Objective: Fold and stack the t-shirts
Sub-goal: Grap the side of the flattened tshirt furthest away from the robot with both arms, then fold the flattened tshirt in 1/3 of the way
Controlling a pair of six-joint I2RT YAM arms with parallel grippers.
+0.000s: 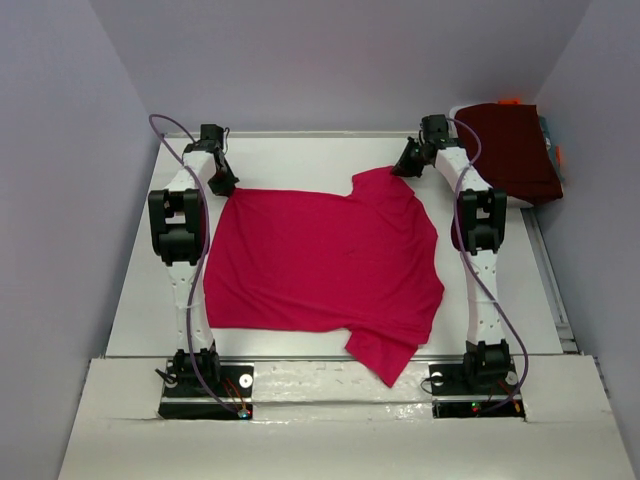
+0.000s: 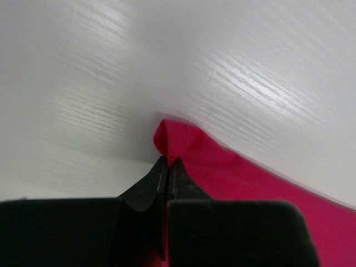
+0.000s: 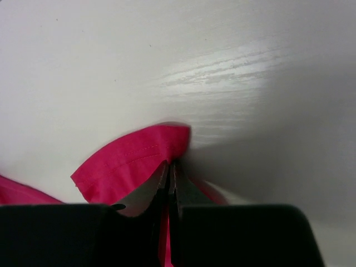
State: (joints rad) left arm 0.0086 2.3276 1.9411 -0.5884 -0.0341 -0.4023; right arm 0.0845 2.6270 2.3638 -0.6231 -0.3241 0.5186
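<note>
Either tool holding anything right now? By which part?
Both. The left tool is shut on the far hem corner of the crimson-pink t-shirt; the right tool is shut on the hem of its far sleeve.

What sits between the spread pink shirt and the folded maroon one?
In the top view, the right arm and a strip of bare table separate the pink shirt from the maroon one.
</note>
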